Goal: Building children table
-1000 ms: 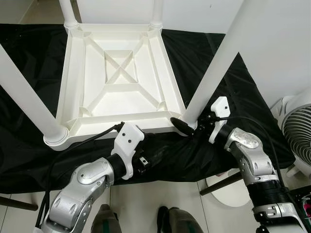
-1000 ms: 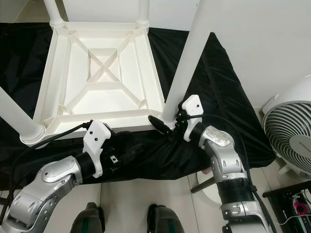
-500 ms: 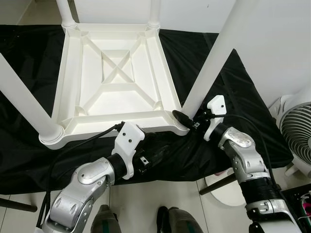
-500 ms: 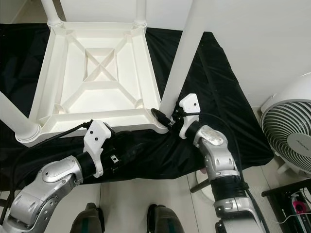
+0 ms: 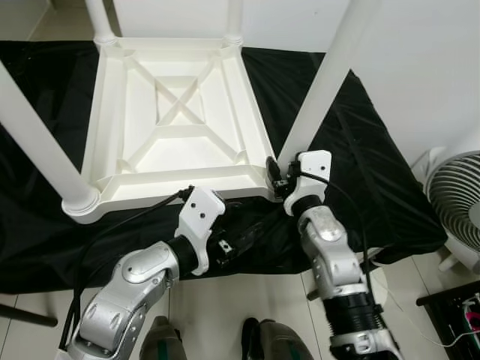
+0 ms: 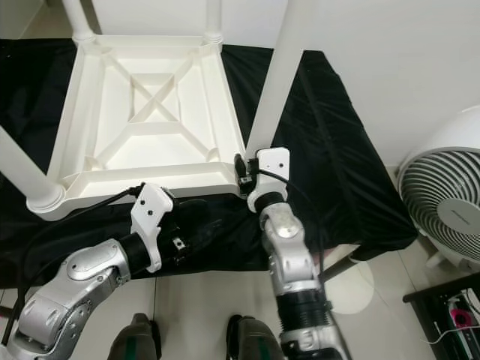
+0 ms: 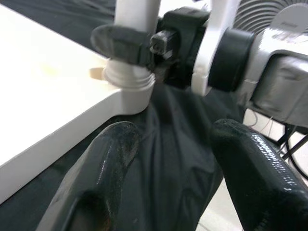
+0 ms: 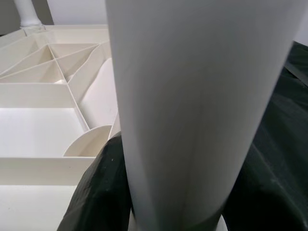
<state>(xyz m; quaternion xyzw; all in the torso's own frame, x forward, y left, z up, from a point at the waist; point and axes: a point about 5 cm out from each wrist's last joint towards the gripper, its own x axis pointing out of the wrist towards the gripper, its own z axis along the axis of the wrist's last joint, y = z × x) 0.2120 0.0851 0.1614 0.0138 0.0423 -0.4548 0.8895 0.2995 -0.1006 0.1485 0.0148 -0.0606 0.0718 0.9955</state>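
Four smooth, stiff legs judged slippery: the near leg (image 5: 319, 94) is clamped low by the right hand (image 5: 276, 176), the left hand (image 7: 173, 159) held apart.

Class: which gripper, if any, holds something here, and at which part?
The right gripper clamps the white table leg at its base, beside the tabletop corner. The left gripper holds nothing.

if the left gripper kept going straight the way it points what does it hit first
Probably the right gripper, clamped round the white plastic table leg at the near right corner; the open left gripper points there over black cloth. Depth unclear.
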